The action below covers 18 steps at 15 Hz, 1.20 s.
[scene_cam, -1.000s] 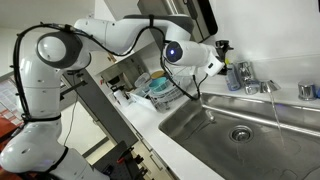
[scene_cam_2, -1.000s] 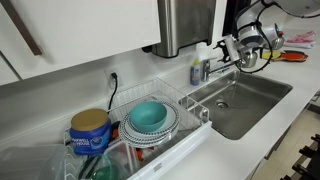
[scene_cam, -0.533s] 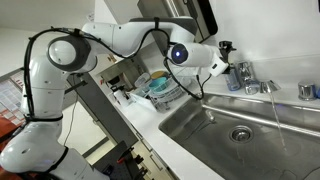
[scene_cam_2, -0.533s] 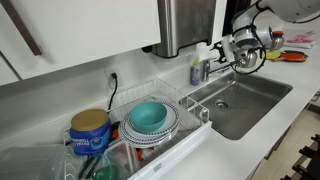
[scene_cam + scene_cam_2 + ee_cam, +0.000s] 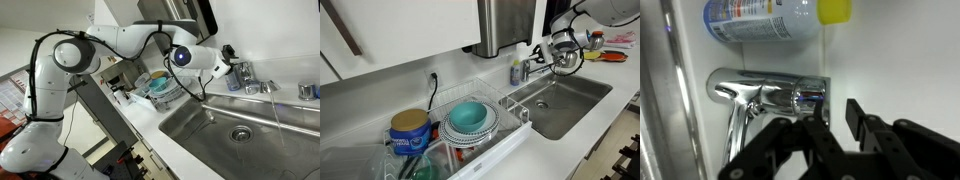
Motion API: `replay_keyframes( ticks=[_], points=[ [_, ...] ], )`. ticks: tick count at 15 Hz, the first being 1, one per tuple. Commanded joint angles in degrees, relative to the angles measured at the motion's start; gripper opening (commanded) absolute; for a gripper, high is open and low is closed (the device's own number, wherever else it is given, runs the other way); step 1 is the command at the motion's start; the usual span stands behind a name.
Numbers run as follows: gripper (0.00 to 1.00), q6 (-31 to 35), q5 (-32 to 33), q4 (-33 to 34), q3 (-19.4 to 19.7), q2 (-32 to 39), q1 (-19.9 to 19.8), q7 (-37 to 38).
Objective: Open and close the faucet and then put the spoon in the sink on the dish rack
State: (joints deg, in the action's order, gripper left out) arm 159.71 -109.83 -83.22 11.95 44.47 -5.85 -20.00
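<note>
The chrome faucet (image 5: 758, 96) sits against the back wall, its stubby handle (image 5: 810, 98) pointing at me in the wrist view. My gripper (image 5: 835, 116) hovers just in front of that handle. Its jaws stand a narrow gap apart with nothing between them, and the left fingertip is close to the handle's end. In both exterior views the gripper (image 5: 231, 66) (image 5: 546, 51) is level with the faucet (image 5: 248, 79) (image 5: 524, 69) above the steel sink (image 5: 205, 135) (image 5: 582, 92). The wire dish rack (image 5: 150, 93) (image 5: 507, 132) holds teal dishes. The spoon is out of view.
A clear bottle with a yellow cap (image 5: 770, 16) lies or stands right beside the faucet. A steel wall dispenser (image 5: 504, 26) hangs above the counter. A blue can (image 5: 409, 130) stands inside the rack. The drain hole (image 5: 240, 132) is in the basin floor.
The arm has edged closer to the faucet, and the jaws have narrowed from wide open to a small gap.
</note>
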Motion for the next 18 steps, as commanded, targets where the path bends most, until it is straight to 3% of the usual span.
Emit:
replay_keyframes(
  ticks=[1, 5, 12, 18],
  points=[
    [0.01, -0.01, -2.80, 1.32, -0.17, 0.36, -0.64, -0.53],
    [0.02, 0.78, -8.23, 1.26, 0.12, 0.35, -0.47, -5.80],
    [0.02, 0.66, -24.82, 1.97, 1.52, 2.54, 0.14, -20.99],
    [0.02, 1.01, -33.68, 2.30, 2.45, 4.10, 0.95, -29.29]
  ],
)
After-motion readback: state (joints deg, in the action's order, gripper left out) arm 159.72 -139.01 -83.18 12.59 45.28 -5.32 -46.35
